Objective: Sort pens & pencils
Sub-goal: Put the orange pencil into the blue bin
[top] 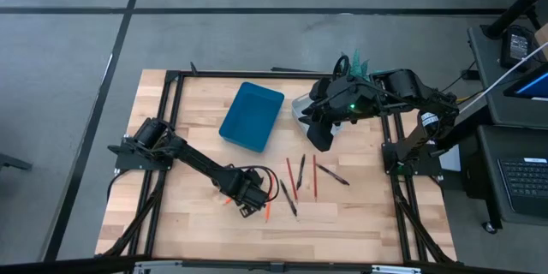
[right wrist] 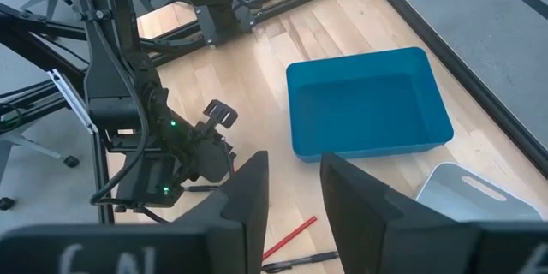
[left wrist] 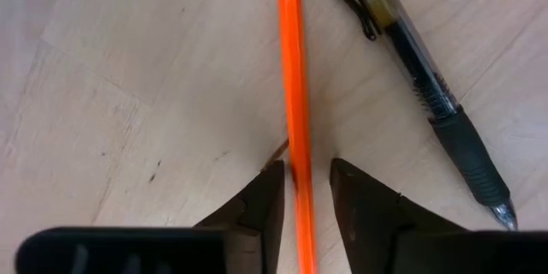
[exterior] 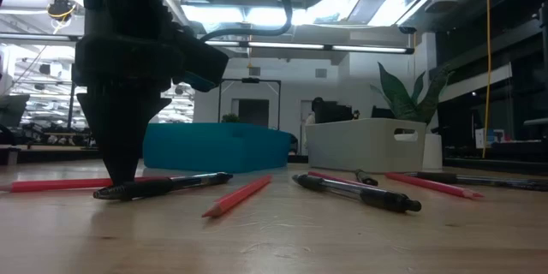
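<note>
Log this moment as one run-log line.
phase: grasping | left end effector: down on table, fingers astride orange pencil, not shut | pen: beside it | right end effector: open, raised near blue tray

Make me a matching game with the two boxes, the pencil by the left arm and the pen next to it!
Things:
1. rectangular blue plastic tray
2. white plastic bin
3. thin orange pencil
4. black-grip clear pen

Descriptions:
A. lies between the left gripper's open jaws
B. lies free on the wood beside the pencil
C. partly hidden under the right arm from above
D. empty, near the table's middle back

Pairs: 1-D, 2-C, 3-A, 4-B
</note>
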Controlling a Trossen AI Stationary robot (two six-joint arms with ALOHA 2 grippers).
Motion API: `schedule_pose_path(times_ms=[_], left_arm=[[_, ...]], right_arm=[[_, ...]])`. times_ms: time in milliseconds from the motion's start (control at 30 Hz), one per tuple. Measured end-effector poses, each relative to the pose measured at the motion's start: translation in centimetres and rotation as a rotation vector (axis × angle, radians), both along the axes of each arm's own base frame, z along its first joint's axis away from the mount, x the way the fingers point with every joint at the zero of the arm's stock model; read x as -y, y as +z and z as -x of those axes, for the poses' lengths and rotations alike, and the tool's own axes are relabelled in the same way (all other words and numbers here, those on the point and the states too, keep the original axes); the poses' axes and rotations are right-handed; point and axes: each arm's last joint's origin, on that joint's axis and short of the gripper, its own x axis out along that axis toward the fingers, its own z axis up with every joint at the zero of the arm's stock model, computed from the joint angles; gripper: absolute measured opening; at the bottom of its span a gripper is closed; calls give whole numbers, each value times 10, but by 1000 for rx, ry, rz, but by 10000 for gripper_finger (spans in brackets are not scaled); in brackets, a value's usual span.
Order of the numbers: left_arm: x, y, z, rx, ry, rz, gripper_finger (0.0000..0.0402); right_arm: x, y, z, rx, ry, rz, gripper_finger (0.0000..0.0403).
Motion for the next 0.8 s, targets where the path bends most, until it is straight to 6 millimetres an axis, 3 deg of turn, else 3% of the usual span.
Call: schedule_pose_path(times_ms=[467,800], left_arm=[[1,1,-2,12,6,16,25],[2,12,-8,5,4,2,33]], right_arm=[[0,0,0,-2,14,15,110],[0,0,0,-4,17,19,110]])
